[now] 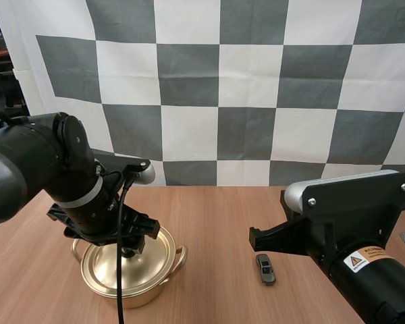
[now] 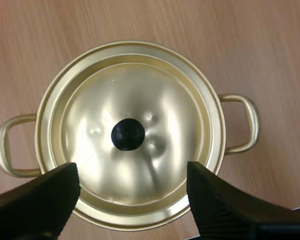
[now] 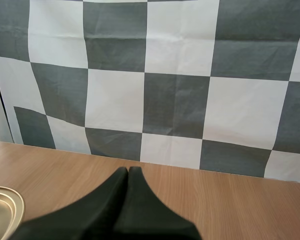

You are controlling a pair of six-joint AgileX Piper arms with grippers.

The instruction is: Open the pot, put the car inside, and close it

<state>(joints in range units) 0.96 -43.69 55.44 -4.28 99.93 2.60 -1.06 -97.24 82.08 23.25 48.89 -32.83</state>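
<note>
Pot: the gold pot (image 1: 143, 297) stands on the table (image 1: 216, 216), at the near left, both handles free.
Lid: the lid (image 2: 140, 95) sits square on the pot, with its black knob (image 2: 128, 134) at the centre.
Left pincer: my left pincer (image 2: 131, 175) is released. Its fingers are spread wide above the lid, with the knob between them but a little farther off. I see it touching nothing.
Right pincer: my right pincer (image 3: 128, 172) is clenched on nothing, its two fingers pressed into one dark wedge. It hangs over bare table and points toward the far side.
Car: the small grey car (image 1: 265, 268) lies on the table to the right of the pot, well apart from it and near my right arm. Nothing grips it.
Done: by my judgement, no step is complete, since the pot is closed and the car is outside.
Step in hand: opening, I judge, as my left pincer is lined up over the knob.
Left to do: grasp the knob, lift the lid off, pick up the car, drop it in the pot, and set the lid back.
</note>
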